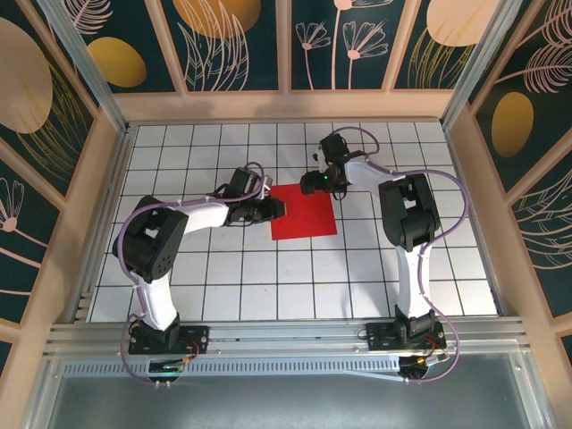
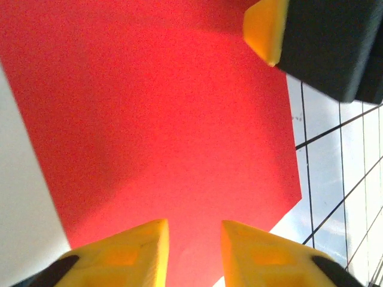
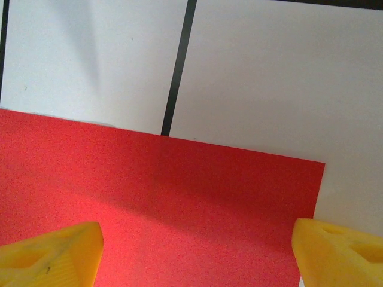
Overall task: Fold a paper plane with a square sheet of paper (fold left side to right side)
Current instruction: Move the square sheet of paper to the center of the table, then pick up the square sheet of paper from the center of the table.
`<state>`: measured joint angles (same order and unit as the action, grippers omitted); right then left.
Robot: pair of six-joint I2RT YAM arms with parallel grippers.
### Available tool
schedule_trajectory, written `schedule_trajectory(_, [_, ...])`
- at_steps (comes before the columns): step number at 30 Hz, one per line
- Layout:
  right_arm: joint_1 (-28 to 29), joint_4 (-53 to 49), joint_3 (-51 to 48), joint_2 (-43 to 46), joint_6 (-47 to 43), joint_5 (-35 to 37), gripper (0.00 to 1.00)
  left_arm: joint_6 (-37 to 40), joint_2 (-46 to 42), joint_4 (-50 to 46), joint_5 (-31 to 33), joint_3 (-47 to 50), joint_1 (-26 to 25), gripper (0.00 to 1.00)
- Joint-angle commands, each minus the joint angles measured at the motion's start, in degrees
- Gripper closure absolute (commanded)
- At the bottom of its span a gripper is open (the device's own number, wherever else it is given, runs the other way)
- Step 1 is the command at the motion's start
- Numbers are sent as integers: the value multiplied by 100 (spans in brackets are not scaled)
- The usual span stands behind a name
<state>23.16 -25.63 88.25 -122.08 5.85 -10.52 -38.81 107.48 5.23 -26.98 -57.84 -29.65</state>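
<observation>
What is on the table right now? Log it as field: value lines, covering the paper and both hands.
paper: red square sheet, flat and uncreased on the gridded table
left hand: at the sheet's left edge, fingers a narrow gap apart
right hand: at the sheet's far edge, fingers wide apart, holding nothing
fold: not yet started

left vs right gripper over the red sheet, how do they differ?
Gap: the left yellow-fingered gripper has its fingers close together; the right yellow-fingered gripper has them wide apart.
Place: the left gripper is at the left edge of the flat square red paper sheet; the right gripper is at its far edge.
Shared: both hang over the sheet, which lies unfolded.
</observation>
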Motion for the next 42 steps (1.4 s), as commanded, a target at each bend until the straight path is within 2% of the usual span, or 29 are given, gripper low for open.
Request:
schedule_trajectory(1, [75, -290, -68, -133, -92, 84, 18, -182, 29, 21, -114, 338, -43, 76])
schedule_trajectory(14, [360, -515, -247, 190, -57, -178, 18, -75, 255, -258, 258, 281, -101, 79])
schedule_trajectory(21, [538, -727, -198, 278, -49, -200, 23, -96, 227, -175, 242, 290, -102, 79])
schedule_trajectory(35, [637, -1018, -97, 244, -96, -529, 52, -303, 190, 236, 160, 315, -102, 77])
schedule_trajectory(42, [547, -929, -153, 403, -101, -958, 68, -230, -213, 321, 277, 335, -93, 69])
